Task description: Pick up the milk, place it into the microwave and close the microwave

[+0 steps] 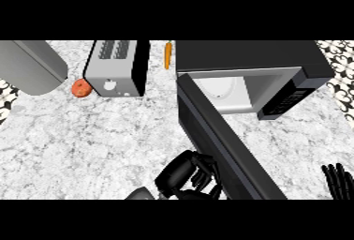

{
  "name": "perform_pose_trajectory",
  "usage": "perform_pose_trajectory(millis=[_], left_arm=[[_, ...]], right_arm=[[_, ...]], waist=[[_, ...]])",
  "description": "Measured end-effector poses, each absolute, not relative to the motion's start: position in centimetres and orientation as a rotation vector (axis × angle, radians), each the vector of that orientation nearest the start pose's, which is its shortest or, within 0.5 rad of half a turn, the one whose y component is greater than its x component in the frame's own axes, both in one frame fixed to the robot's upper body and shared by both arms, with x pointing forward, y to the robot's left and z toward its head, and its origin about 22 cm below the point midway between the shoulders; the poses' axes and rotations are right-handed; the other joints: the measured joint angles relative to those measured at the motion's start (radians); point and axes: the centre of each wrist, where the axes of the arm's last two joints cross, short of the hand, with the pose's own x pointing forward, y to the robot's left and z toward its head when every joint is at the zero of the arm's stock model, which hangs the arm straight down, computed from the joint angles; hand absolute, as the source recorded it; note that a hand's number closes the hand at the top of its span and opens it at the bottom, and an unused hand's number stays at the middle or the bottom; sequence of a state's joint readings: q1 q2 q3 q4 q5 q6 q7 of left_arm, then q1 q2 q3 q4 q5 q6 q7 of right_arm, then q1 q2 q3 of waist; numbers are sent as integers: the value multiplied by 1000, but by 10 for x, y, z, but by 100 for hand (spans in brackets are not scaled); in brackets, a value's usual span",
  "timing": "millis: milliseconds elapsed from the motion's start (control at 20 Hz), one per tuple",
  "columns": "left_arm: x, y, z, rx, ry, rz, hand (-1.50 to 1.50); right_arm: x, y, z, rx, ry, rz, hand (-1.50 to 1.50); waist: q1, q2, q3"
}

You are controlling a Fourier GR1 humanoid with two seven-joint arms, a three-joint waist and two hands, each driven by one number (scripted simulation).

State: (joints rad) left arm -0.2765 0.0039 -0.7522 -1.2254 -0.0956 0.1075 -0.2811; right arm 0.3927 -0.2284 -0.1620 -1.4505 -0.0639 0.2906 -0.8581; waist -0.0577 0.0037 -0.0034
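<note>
Fingers (202, 172) of the left hand (178, 177): curled narrow, at six o'clock, close against the outer face of the microwave door (221, 140); we see nothing held in them.

Milk: we cannot pick it out for certain. A pale shape (224, 89) sits inside the microwave (249, 56) at one o'clock; we cannot tell whether it is the milk or the oven's own plate.

Door: swung wide, running from its hinge near twelve o'clock down toward five.

Right hand (339, 180): at four o'clock by the edge, fingers straight and up, resting.

Step in hand, as we judge it: closing the door. We would press on the door's outer face well away from the hinge, sweep it round toward two o'clock, and follow the arc so the curled fingers neither slip off the free edge nor get caught there.

Also on the worktop (83, 136): toaster (114, 68) at eleven o'clock; carrot (166, 55) at twelve; an orange-red round thing (81, 87) at ten, just beside the toaster; a grey rounded object (27, 65) further out at ten.
</note>
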Motion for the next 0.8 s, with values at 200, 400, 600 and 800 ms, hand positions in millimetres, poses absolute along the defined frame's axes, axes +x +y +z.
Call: perform_pose_trajectory(millis=[200,400,600,800], left_arm=[[225,40,-49,-425,-1748,-771,150],[227,32,-57,-410,-1739,-757,150],[228,25,-58,-415,-1706,-759,150],[229,19,-52,-424,-1728,-706,150]], right_arm=[[111,-354,-41,-13,-1987,105,-150],[105,-353,-20,34,-2012,123,-150],[107,-352,3,84,-2033,156,-150],[108,-347,17,144,-2048,182,-150]], waist=[[-13,3,-1],[-34,7,-2],[-54,11,-2],[-77,16,-3]])
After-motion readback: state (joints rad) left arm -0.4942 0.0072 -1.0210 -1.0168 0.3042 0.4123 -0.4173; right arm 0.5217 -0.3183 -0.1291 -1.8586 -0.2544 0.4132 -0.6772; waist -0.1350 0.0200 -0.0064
